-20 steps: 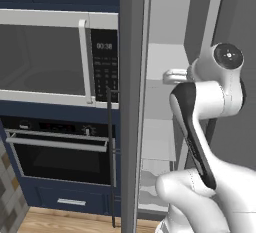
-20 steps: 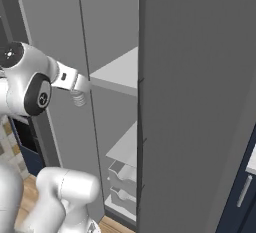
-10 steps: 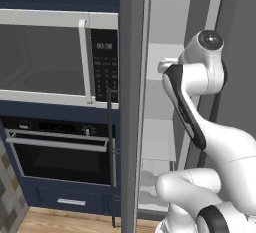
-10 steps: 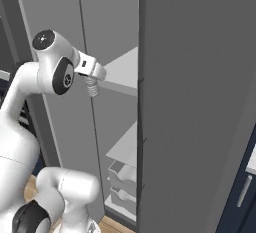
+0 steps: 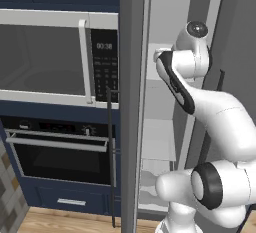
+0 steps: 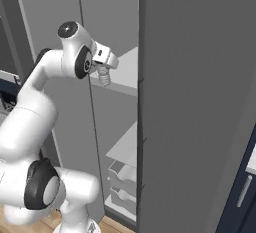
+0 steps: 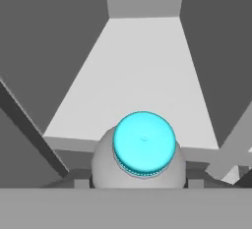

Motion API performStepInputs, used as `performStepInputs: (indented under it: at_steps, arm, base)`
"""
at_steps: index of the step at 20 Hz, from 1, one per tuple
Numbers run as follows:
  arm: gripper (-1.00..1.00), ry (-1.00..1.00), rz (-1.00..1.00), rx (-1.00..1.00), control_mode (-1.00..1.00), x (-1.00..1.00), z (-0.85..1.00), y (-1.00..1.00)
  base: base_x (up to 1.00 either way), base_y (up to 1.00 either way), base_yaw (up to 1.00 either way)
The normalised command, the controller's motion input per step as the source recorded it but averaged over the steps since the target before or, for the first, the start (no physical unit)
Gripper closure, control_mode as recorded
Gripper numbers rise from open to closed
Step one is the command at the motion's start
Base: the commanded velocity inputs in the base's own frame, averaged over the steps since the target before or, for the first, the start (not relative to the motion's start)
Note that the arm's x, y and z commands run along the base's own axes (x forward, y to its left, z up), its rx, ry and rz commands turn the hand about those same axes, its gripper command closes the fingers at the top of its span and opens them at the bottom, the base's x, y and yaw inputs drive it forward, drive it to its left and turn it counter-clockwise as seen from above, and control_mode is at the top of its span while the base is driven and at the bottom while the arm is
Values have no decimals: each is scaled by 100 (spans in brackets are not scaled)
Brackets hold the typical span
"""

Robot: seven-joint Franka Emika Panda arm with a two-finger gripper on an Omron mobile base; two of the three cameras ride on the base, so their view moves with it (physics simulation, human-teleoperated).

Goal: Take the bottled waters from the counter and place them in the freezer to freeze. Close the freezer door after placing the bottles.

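Observation:
A clear ribbed bottled water with a light blue cap hangs in my gripper, which is shut on it just below the cap. The bottle sits at the front edge of a white freezer shelf, slightly above it. In the left base view my hand reaches into the open freezer. The freezer door stands swung wide open at the left, its dark handle facing the oven side. The second bottle and the counter are out of view.
A steel wall microwave and an oven sit left of the open door. Lower white shelves and drawers fill the freezer's bottom. The fridge's closed grey door bounds the opening's right side.
My arm has straightened and lifted, carrying the bottle up and forward from beside the door to the front edge of the upper freezer shelf.

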Motion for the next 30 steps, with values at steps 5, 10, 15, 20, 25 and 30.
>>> performStepInputs:
  at_steps: [5, 10, 15, 20, 25, 30]
  arm:
    - [100, 6, 0, 0, -100, 80, 0, -5]
    - [100, 11, 0, 0, -100, 87, 0, -14]
    - [100, 7, 0, 0, -100, 95, -10, -23]
    - [100, 1, 0, 0, -100, 75, -16, -20]
    - [100, 0, 0, 0, -100, 57, -20, -11]
    - [100, -1, 0, 0, -100, 28, -40, -4]
  base:
    - [0, 0, 0]
    - [0, 0, 0]
    - [0, 0, 0]
    - [0, 0, 0]
    - [0, 0, 0]
    - [0, 0, 0]
